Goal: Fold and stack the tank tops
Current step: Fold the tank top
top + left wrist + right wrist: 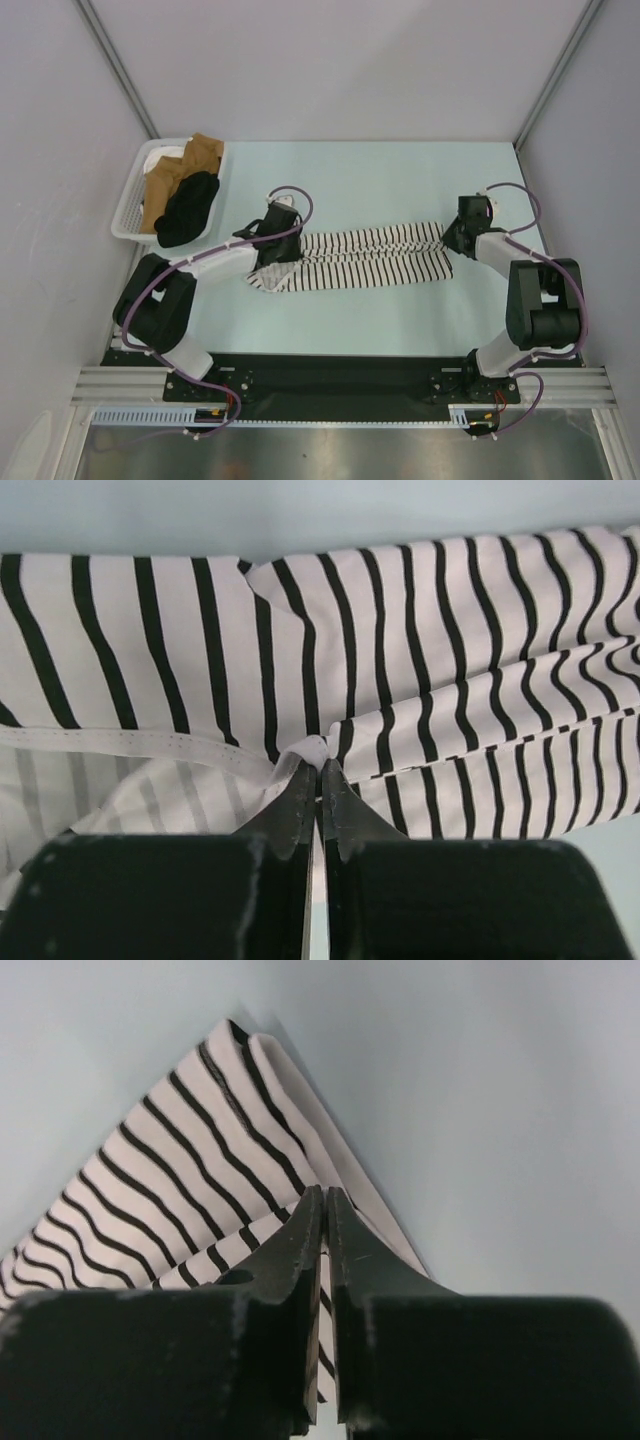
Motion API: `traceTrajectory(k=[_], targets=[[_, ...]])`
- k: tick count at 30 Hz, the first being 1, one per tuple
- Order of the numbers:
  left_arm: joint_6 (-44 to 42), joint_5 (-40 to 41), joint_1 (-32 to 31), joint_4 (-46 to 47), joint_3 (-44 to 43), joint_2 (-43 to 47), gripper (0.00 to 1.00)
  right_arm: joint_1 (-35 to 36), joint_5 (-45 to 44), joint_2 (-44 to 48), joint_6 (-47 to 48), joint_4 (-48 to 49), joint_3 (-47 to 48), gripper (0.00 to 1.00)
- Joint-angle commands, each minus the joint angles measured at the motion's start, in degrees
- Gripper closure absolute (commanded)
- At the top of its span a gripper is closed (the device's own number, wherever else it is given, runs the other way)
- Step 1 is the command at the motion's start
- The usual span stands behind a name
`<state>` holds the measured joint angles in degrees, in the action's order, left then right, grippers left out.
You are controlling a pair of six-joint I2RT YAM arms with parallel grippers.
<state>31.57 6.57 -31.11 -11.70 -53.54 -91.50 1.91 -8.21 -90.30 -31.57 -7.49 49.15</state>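
The striped tank top lies stretched left to right across the middle of the table, folded lengthwise. My left gripper is shut on its left end; in the left wrist view the jaws pinch a bunched white hem of the striped tank top. My right gripper is shut on its right end; in the right wrist view the jaws pinch the edge of the striped cloth. The black tank top lies crumpled in the basket at the far left.
A white plastic basket stands at the far left with brown cloth and the black top in it. Grey walls with metal posts close in the table on three sides.
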Motion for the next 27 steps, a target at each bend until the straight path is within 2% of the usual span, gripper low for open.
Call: traceTrajectory(k=[1, 2, 3, 7, 8, 11, 15, 16, 19, 21, 24, 27], targets=[[3.0, 6.0, -1.9, -0.2, 3.3, 3.2, 0.95, -0.2, -5.8, 3.3, -2.6, 2.2, -3.2, 0.88], [3.8, 6.9, -2.6, -0.4, 3.7, 3.3, 0.93, -0.2, -5.9, 4.2, -3.0, 3.4, -4.8, 0.77], [4.3, 7.7, -2.9, -0.7, 4.1, 3.2, 0.84, -0.2, -6.1, 4.6, -3.4, 3.4, -5.2, 0.66], [6.9, 10.1, -3.3, -1.4, 5.6, 3.5, 0.48, -0.2, -7.9, 7.1, -4.8, 3.3, -6.5, 0.44], [7.3, 11.4, -3.5, -1.4, 6.0, 5.0, 0.32, -0.2, -8.1, 7.8, -4.5, 3.6, -6.7, 0.43], [7.3, 13.5, -3.4, -1.7, 6.5, 8.1, 0.15, -0.2, -8.0, 10.5, -3.4, 3.7, -6.9, 0.43], [6.4, 15.5, -3.4, -8.2, 2.4, 11.7, 0.12, 0.5, -4.9, 11.8, -0.3, 4.3, -5.8, 0.42], [6.6, 15.2, -3.4, -9.1, 1.5, 12.3, 0.12, 1.2, -4.5, 11.4, 0.2, 4.5, -4.9, 0.31], [9.2, 13.7, -3.4, -11.8, 3.0, 15.6, 0.11, 1.8, -2.3, 9.2, 1.8, 4.3, -2.5, 0.26], [11.1, 12.0, -3.4, -12.2, 5.0, 17.1, 0.12, 1.8, -0.3, 5.5, 2.7, 3.4, 0.9, 0.27], [15.4, 7.5, -3.6, -10.6, 11.1, 20.8, 0.18, 1.9, 1.3, 0.5, 3.8, 2.4, 5.2, 0.37], [18.3, 4.1, -4.0, -6.9, 18.3, 25.0, 0.22, 2.0, 2.4, -4.2, 4.1, 2.2, 8.2, 0.37]])
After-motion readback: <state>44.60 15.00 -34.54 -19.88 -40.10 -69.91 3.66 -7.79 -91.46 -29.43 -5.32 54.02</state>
